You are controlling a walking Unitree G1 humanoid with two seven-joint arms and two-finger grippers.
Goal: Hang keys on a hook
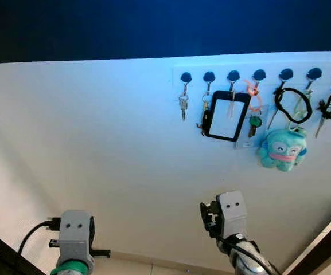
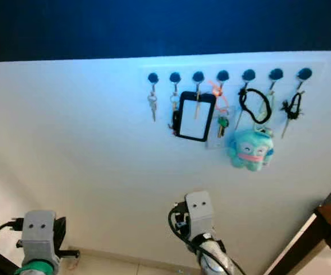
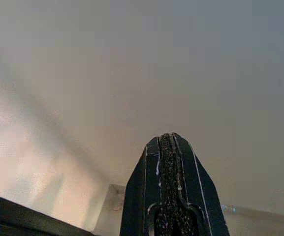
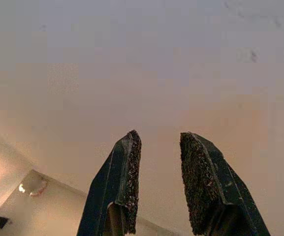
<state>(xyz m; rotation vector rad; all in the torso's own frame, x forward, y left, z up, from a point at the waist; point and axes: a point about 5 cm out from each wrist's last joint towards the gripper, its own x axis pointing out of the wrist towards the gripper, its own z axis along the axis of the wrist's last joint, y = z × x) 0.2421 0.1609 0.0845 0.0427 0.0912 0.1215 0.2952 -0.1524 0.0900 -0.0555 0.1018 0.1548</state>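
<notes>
- You are facing a white wall point(image 1: 96, 143) with a row of dark hooks point(image 1: 260, 75) up high, off to your right side; things already hang from each hook you can see.
- Look at the hooks from your left: a small bunch of keys point(image 1: 183, 103) hangs from the first hook point(image 1: 186, 77); more keys point(image 1: 205, 112) hang from the next; then comes a black-framed card holder point(image 1: 226, 116), a green key on an orange strap point(image 1: 255, 114), a black loop point(image 1: 293, 105), a blue plush toy point(image 1: 282, 149) and a black tag point(image 1: 327, 107).
- Each key hangs straight down, long side up and down.
- Your right gripper point(image 4: 159, 187) sits low, below the hooks; its jaws stand a little apart with nothing between them.
- Your left gripper point(image 3: 167, 189) is low too, well off to the left; its jaws are pressed together and hold nothing you can see.
- No keys are in either gripper; the only keys you can see are on the wall.
- The hooks lie up and a bit to the right of your right arm point(image 1: 229, 220); that arm is much nearer than the left arm point(image 1: 75, 235).
- It looks like the hanging may be done; if you need to reach again, use the right arm and go up.
</notes>
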